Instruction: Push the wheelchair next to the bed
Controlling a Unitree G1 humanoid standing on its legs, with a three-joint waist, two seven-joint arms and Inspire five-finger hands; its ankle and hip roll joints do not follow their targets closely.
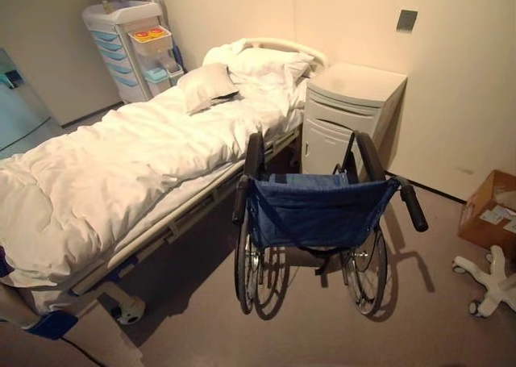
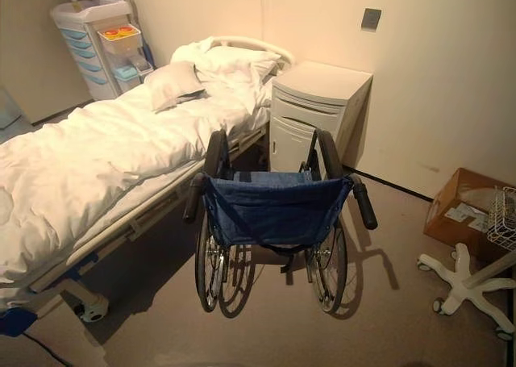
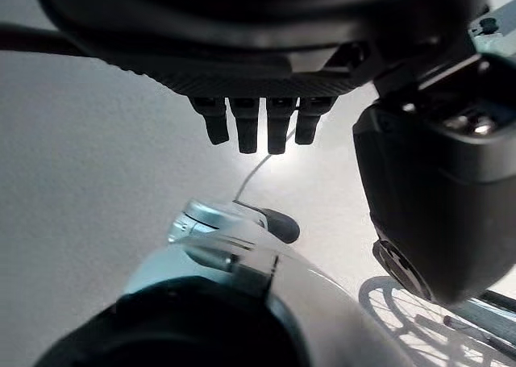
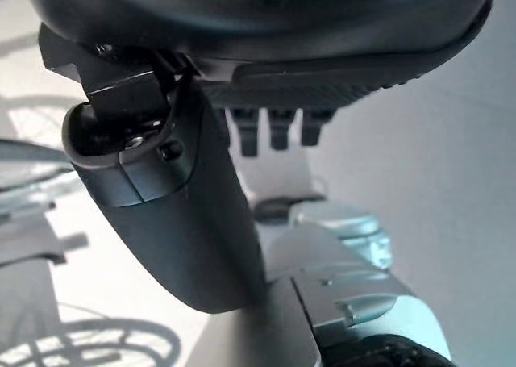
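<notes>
A wheelchair (image 1: 316, 212) with a blue cloth seat back and black push handles stands on the floor, its back towards me. It is right beside the long side of the white hospital bed (image 1: 121, 165), near the pillow end. In the left wrist view my left hand (image 3: 258, 68) hangs with straight fingers (image 3: 258, 125) and holds nothing; a wheelchair wheel (image 3: 419, 319) shows past it. My right hand (image 4: 266, 52) hangs the same way in the right wrist view, fingers (image 4: 278, 129) straight and empty, with a wheel (image 4: 81, 343) beyond.
A white bedside cabinet (image 1: 351, 113) stands against the wall just ahead of the wheelchair. A drawer cart (image 1: 129, 44) is at the bed's far side. At the right are a cardboard box (image 1: 488, 214) and a white star-shaped wheeled base (image 1: 492, 282).
</notes>
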